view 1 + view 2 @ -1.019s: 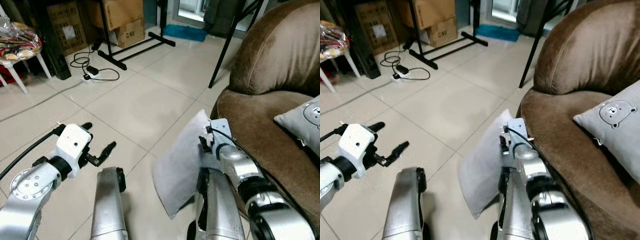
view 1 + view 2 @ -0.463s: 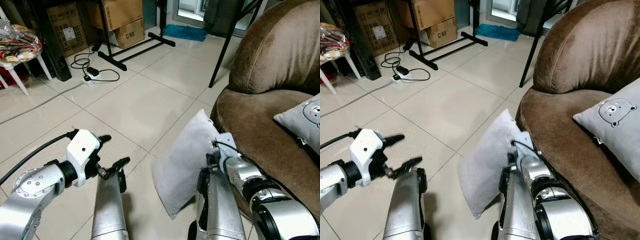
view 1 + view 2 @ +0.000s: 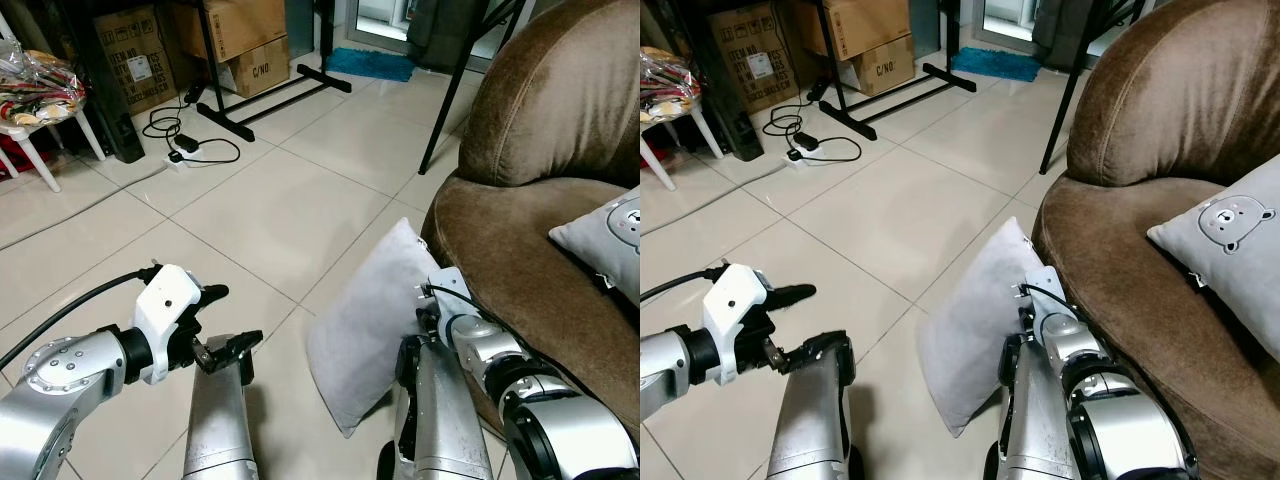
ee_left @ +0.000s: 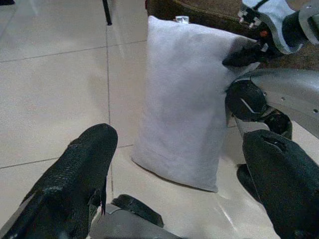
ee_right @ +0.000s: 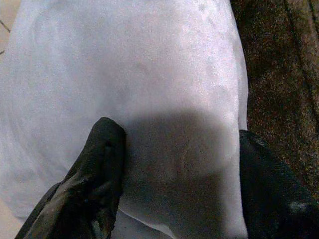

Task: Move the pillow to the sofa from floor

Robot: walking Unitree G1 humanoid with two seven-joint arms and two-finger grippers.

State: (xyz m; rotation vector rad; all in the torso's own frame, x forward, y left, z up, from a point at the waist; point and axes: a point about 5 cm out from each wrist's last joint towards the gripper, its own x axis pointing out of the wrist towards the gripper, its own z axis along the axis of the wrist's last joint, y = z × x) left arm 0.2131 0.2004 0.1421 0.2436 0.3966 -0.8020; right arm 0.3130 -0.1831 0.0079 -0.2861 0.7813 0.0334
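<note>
A light grey pillow [image 3: 365, 320] stands on edge on the tiled floor, leaning against the front of the brown sofa [image 3: 520, 230]. My right gripper [image 5: 177, 132] is open at the pillow's upper edge on the sofa side, its fingers [image 5: 102, 164] on either side of that edge. One of its fingers [image 4: 243, 54] touches the pillow's face. My left gripper [image 3: 237, 314] is open, low over the floor to the left of the pillow and apart from it, pointing at it. A second grey pillow with a bear print [image 3: 1230, 250] lies on the sofa seat.
Cardboard boxes [image 3: 245, 30] and a black stand [image 3: 270, 95] are at the back. A power strip with a cable [image 3: 185, 145] lies on the floor. A white plastic chair with bags [image 3: 35, 100] stands at the far left. A blue mat [image 3: 370, 65] lies by the doorway.
My left gripper has moved right and down toward the pillow. My right wrist has dropped from the pillow's top corner to lower along its sofa-side edge. The pillow stays leaning.
</note>
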